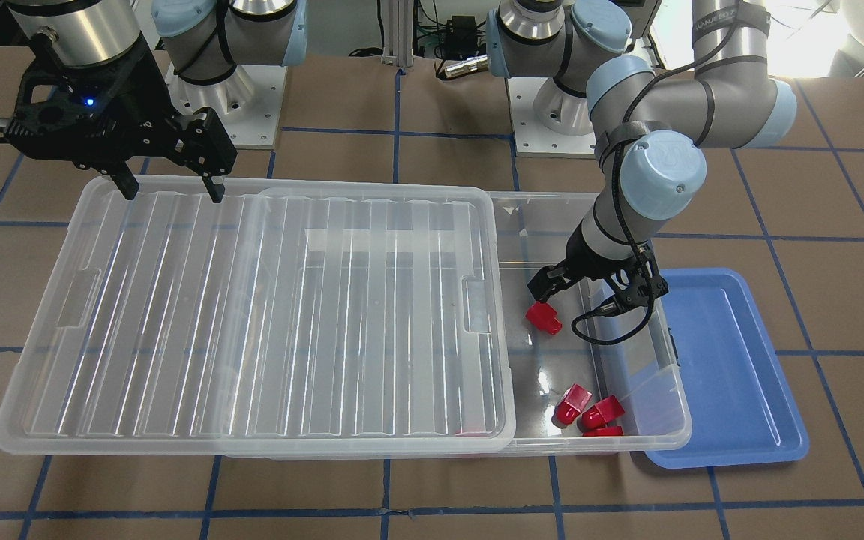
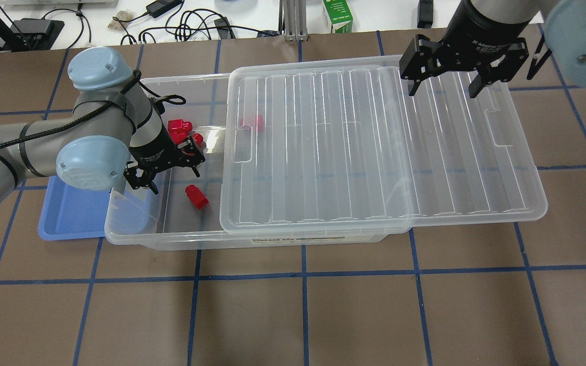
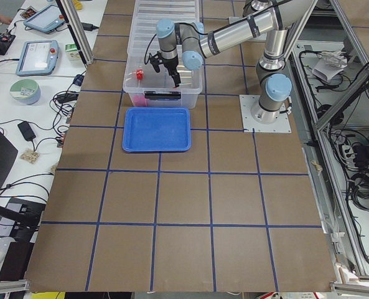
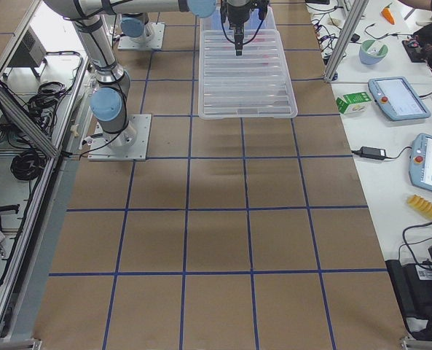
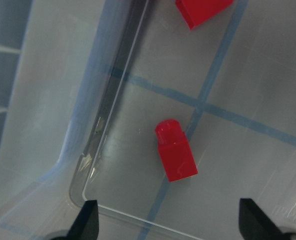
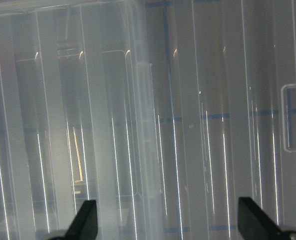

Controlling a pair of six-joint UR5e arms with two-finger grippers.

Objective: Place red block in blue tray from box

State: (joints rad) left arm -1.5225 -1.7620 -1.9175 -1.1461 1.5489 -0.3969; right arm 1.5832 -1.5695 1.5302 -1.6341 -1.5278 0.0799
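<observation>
The clear box (image 2: 135, 235) has its ribbed lid (image 2: 374, 147) slid aside, so its left end is uncovered. A lone red block (image 2: 197, 197) lies on the box floor; it also shows in the front view (image 1: 544, 316) and the left wrist view (image 5: 175, 156). My left gripper (image 2: 170, 175) is open and empty inside the box, just above this block (image 1: 582, 294). The blue tray (image 2: 71, 213) sits empty beside the box's open end. My right gripper (image 2: 443, 86) is open and empty above the lid's far corner.
Several more red blocks (image 2: 181, 129) lie clustered in the box's far corner (image 1: 589, 411), and one shows through the lid (image 2: 253, 122). The lid overhangs the box to the right. The box wall (image 5: 113, 115) runs close beside my left gripper.
</observation>
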